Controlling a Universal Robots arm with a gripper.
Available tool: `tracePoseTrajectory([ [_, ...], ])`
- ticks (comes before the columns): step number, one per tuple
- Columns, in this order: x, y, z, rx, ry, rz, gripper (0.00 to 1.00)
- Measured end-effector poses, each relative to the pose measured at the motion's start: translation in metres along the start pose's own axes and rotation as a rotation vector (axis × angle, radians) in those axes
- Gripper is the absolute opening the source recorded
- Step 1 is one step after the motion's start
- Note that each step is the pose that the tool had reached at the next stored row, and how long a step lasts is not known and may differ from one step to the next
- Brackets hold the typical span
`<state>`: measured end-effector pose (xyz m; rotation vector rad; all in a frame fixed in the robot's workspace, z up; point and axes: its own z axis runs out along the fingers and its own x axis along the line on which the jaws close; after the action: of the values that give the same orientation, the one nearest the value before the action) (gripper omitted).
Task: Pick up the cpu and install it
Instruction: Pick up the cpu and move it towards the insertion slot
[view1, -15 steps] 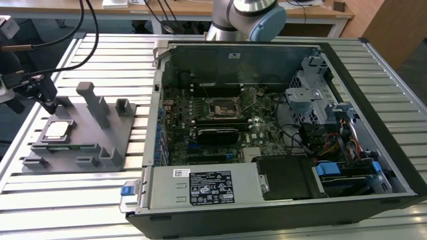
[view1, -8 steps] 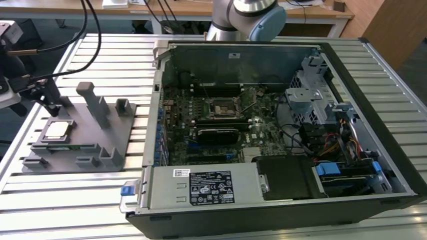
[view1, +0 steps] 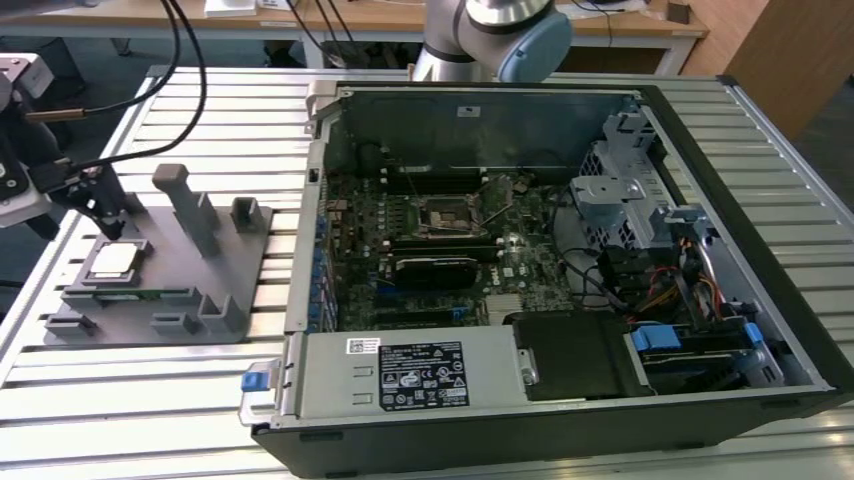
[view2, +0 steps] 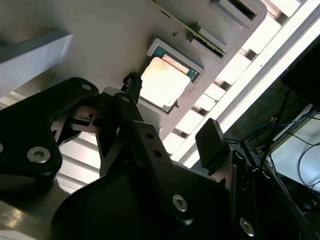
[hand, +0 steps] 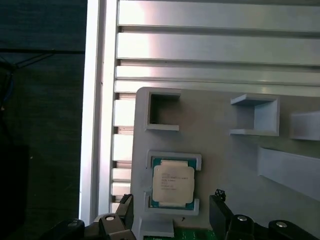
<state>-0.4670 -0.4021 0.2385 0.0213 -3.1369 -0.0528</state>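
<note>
Presently the cpu (view1: 114, 262) lies flat in a shallow framed seat on the grey fixture plate (view1: 167, 265), at the exterior view's left, well apart from the open computer case (view1: 534, 440) that fills the exterior view's right.

- **The cpu.** It is a small square chip. Its top is a pale, silver-grey metal lid that reflects the light and carries faint print.
  - In both wrist views (hand: 172, 182) (view2: 161, 82) a thin teal-green border of board shows around the lid.
  - Raised grey lips of the fixture plate (hand: 225, 165) hold it on two opposite sides.
  - It sits level, with nothing resting on it.
- **The gripper.** The gripper (view1: 104, 212) hangs just above the cpu, and its black fingers (hand: 218, 210) are spread wide.
  - In the first wrist view the gripper (hand: 171, 202) has one fingertip on either side of the chip's seat.
  - The second wrist view shows the same wide gap (view2: 170, 107), with nothing held between the fingers (view2: 212, 142).
  - No contact with the chip is visible.
- **The surroundings.** The black, metal-framed motherboard socket (view1: 447, 212) lies inside the case, toward its far side. The fixture plate and the case both rest on a slotted aluminium table (view1: 160, 400). The arm (view1: 494, 25) rises at the table's far edge.
</note>
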Motion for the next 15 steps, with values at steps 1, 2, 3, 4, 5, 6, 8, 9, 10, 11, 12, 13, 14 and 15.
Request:
tracePoseTrajectory([
  [1, 0.0, 0.0002, 0.0017, 0.0, 0.0, 0.001, 0.71],
  [2, 0.0, 0.0005, 0.0036, 0.0, -0.0002, 0.004, 0.71],
  [3, 0.0, 0.0008, 0.0054, -0.0001, -0.0004, 0.006, 0.71],
  [4, 0.0, 0.0011, 0.0072, 0.0004, -0.0005, 0.009, 0.71],
  [5, 0.0, 0.0013, 0.0087, 0.0009, -0.0004, 0.012, 0.71],
  [6, 0.0, 0.0014, 0.0104, 0.0011, -0.0005, 0.013, 0.71],
  [8, 0.0, 0.002, 0.0132, 0.0011, -0.0006, 0.016, 0.71],
  [9, 0.0, 0.0026, 0.0148, 0.0013, -0.0008, 0.021, 0.71],
  [10, -0.0001, 0.0032, 0.0162, 0.0022, -0.0009, 0.025, 0.71],
  [11, -0.0001, 0.0035, 0.0176, 0.0029, -0.001, 0.029, 0.71],
  [12, -0.0001, 0.0035, 0.0191, 0.003, -0.0011, 0.03, 0.71],
  [13, -0.0001, 0.0034, 0.0207, 0.0032, -0.001, 0.031, 0.71],
  [14, -0.0001, 0.0034, 0.0227, 0.0033, -0.0011, 0.031, 0.71],
  [15, -0.0001, 0.0033, 0.0244, 0.0033, -0.0011, 0.031, 0.71],
])
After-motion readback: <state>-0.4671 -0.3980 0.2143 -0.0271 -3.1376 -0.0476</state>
